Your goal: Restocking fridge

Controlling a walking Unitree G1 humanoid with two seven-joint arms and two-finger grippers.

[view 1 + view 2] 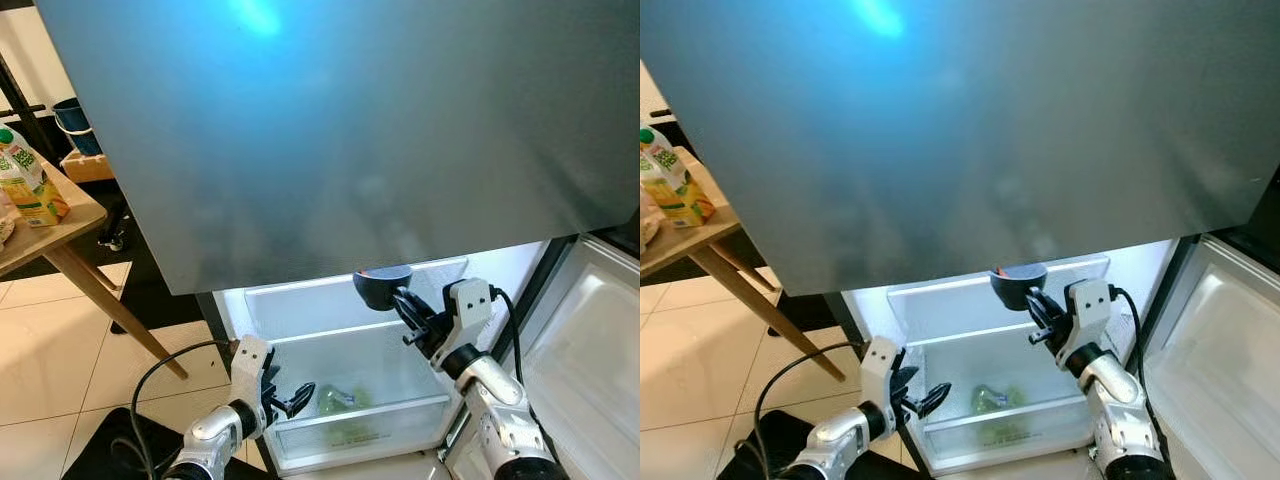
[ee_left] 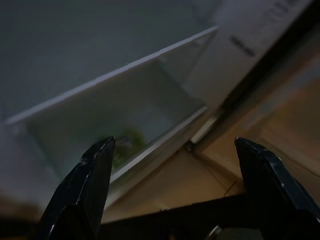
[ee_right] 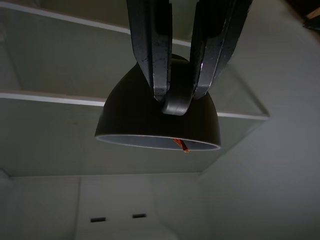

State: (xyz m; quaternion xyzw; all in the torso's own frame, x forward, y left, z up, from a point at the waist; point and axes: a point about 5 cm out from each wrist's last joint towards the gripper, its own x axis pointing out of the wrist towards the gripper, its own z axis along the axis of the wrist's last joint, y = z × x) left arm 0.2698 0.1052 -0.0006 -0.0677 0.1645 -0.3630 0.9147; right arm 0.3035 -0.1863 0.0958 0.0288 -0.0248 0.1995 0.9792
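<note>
Fridge (image 1: pixel 330 310) stands open at lower centre, its grey door (image 1: pixel 330 140) looming across the upper frame. Right gripper (image 1: pixel 402 300) clamps a dark bowl (image 1: pixel 381 285) at the shelf edge. Left gripper (image 1: pixel 293 400) hangs spread, empty, beside the crisper drawer (image 1: pixel 355 425) holding greens (image 1: pixel 340 402). Far left, a juice carton (image 1: pixel 25 180), print unreadable, sits on a wooden table (image 1: pixel 60 230).

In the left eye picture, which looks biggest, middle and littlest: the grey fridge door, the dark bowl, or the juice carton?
1. Grey fridge door, by far the biggest.
2. Juice carton on the wooden table.
3. Dark bowl, held in the right gripper, the littlest.
</note>
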